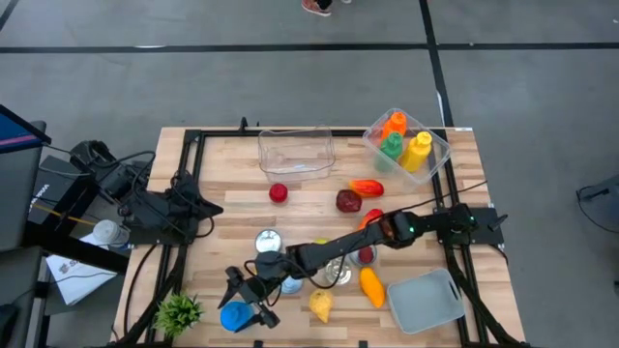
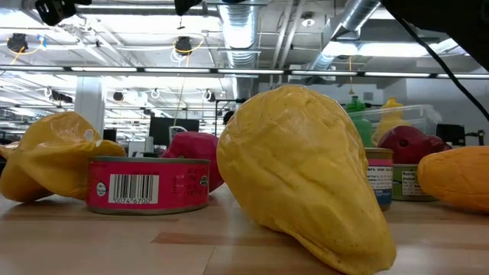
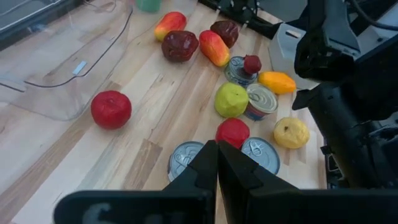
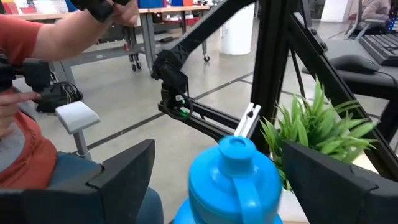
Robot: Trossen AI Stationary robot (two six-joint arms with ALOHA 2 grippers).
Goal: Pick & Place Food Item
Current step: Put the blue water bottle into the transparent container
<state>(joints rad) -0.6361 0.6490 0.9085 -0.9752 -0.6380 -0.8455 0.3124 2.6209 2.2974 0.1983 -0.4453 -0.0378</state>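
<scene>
Wooden counter [image 1: 222, 184], food strewn across it, office space and a seated person [image 4: 25, 93] beyond. Right jaws [image 1: 244, 302] stand wide open at the near edge, straddling a blue bottle [image 4: 233, 180] without gripping it; a small green plant [image 4: 323, 134] sits just beside them. The yellow pear-shaped fruit [image 1: 320, 305] lies a little to their side, near the cans [image 3: 261, 102]. Left jaws [image 3: 217, 163] are shut and empty, hovering to the left of a silver can [image 3: 184, 159] and a red fruit [image 3: 232, 131].
</scene>
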